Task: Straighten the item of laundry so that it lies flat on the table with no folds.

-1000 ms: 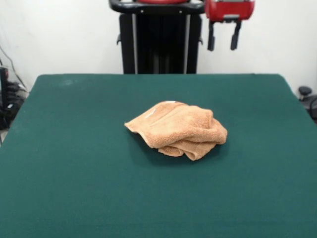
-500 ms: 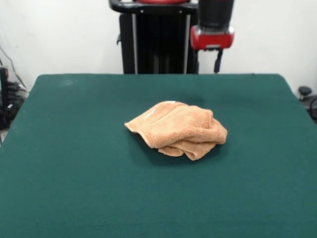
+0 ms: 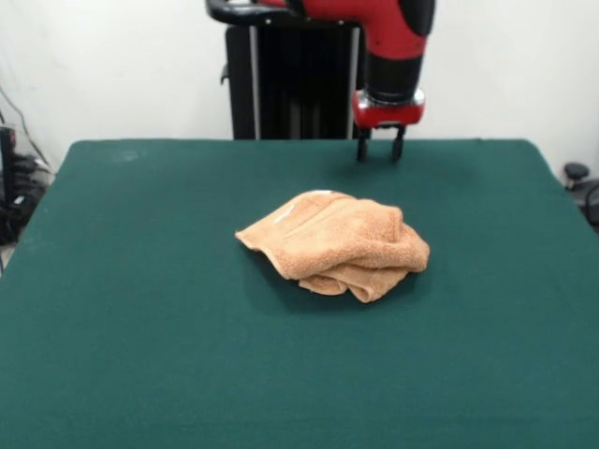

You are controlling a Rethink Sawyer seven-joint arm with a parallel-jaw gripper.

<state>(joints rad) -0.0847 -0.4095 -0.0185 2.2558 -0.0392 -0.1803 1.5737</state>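
The item of laundry (image 3: 335,245), an orange-tan terry towel, lies crumpled and folded over itself near the middle of the green table (image 3: 140,309). A paler woven band shows on its upper left part. My gripper (image 3: 379,155) hangs from the red and black arm above the far part of the table, behind the towel and slightly right of its middle. Its two dark fingers point down with a gap between them, open and holding nothing. It is clear of the towel.
The black pedestal (image 3: 290,75) stands behind the table's far edge. Dark equipment and cables sit off the table at the left (image 3: 14,192) and right (image 3: 580,187) edges of the view. Green cloth surrounds the towel on all sides.
The arm has come down and a little leftward toward the towel, and the gripper has turned so both fingers show side by side. The towel has not moved.
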